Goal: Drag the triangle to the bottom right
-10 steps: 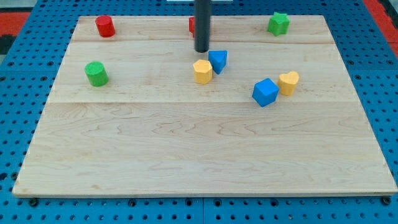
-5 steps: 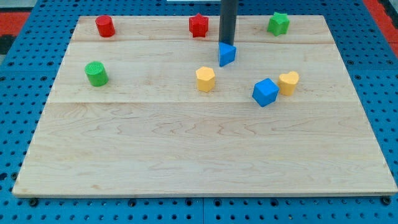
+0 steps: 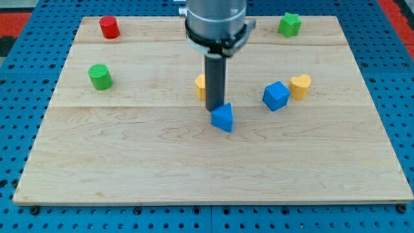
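Touching blue triangle [image 3: 222,118] from view's top-left: my tip [image 3: 213,108]; no fingers fitted.

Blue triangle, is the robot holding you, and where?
Nothing is held. My tip has no grip; it only sits against the blue triangle at its upper-left edge, toward the view's top.

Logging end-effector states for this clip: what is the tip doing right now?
No pincer; my tip holds nothing and sits against the blue triangle, at its upper-left edge.
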